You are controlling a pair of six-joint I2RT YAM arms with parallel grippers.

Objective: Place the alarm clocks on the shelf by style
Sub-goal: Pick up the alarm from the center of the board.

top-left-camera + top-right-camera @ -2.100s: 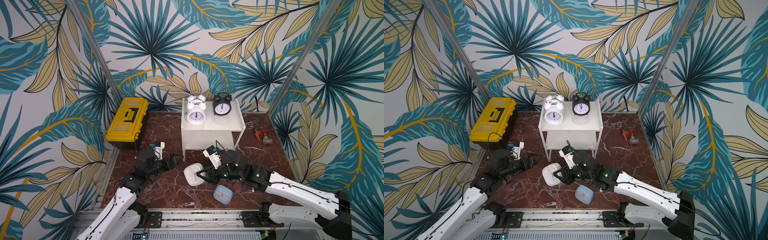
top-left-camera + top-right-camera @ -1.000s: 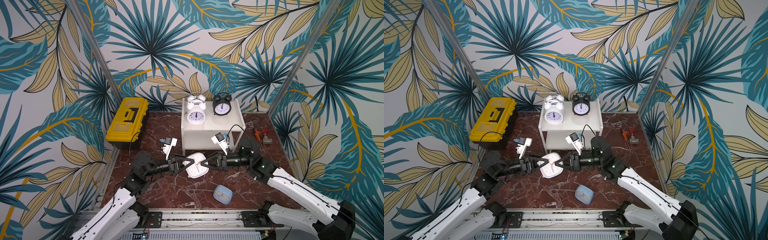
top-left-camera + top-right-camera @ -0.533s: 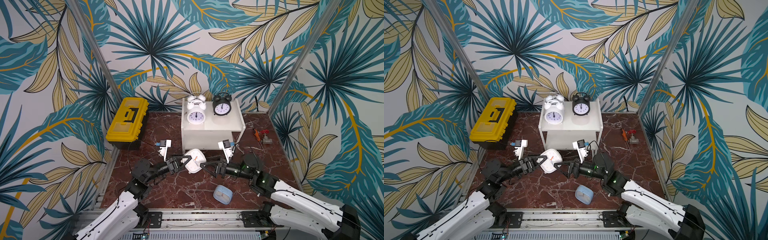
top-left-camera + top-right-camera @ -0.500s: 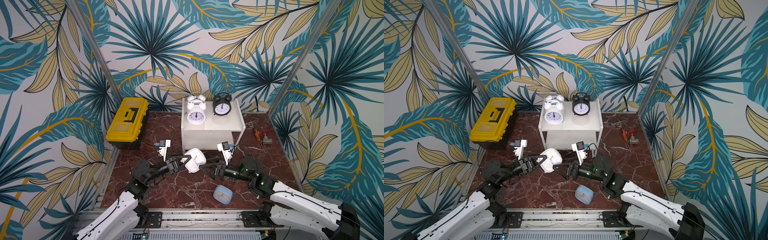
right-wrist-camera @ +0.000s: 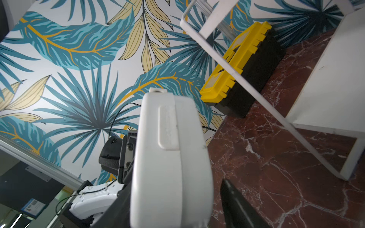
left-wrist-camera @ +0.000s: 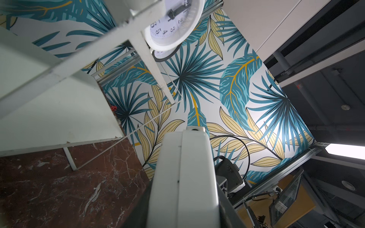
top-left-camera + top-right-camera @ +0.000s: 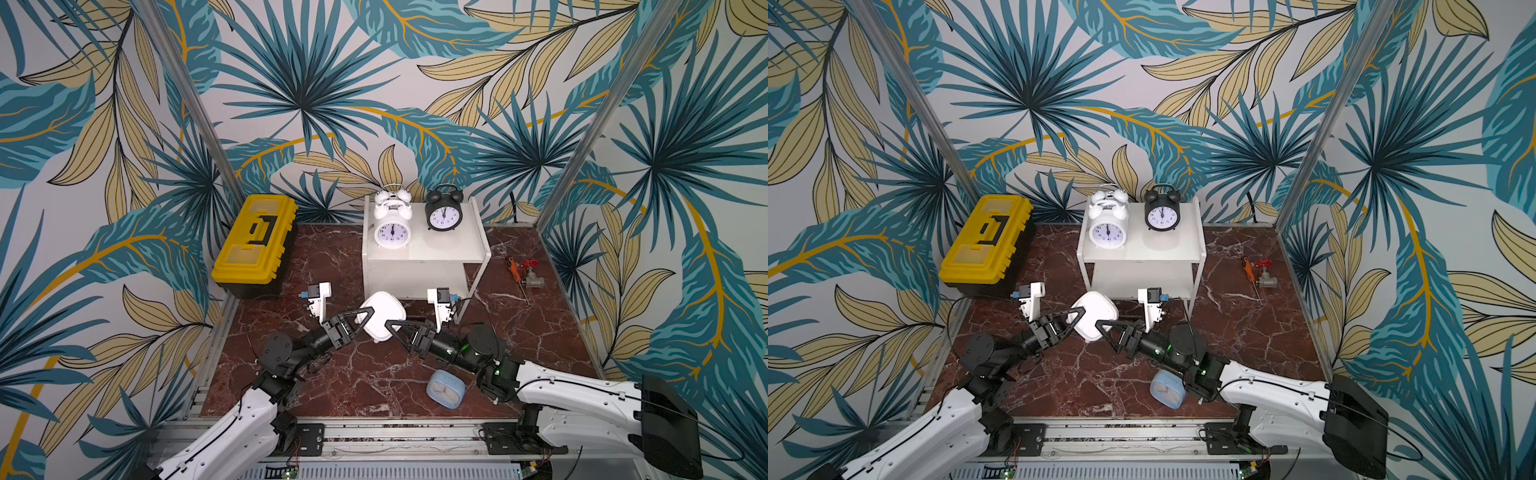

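Plainly a two-handed regrip is under way. At ten o'clock on the red-brown marble tabletop (image 7: pixel 365 386), the yellow-and-black plastic toolbox (image 7: pixel 253 241) plays no part.

From eight o'clock the left gripper (image 7: pixel 362 319) pinches one side of the white rounded-square plastic alarm clock (image 7: pixel 384 313). The clock hangs mid-table, apparently off the marble, just at six o'clock of the small white two-tier shelf (image 7: pixel 436 249). From four o'clock the right gripper (image 7: pixel 392 329) straddles the clock's opposite side with its jaws spread. The right wrist view shows a gap between one dark finger (image 5: pixel 235 205) and the shell.

The clock is tipped and turns a plain, smooth side to both top views. No dial shows. A raised oblong panel, perhaps a battery cover, faces the right wrist camera.

The shelf's top board carries the front white twin-bell clock (image 7: pixel 391 235), the rear white twin-bell clock (image 7: pixel 392 199) and the black twin-bell clock (image 7: pixel 443 212). So I judge that this square clock belongs on the bare lower board. Next, one arm should take sole hold. It should then slide the clock toward twelve o'clock between the thin legs, upright, under the low top board.

At five o'clock the light-blue rounded-square clock (image 7: pixel 445 388) lies waiting.
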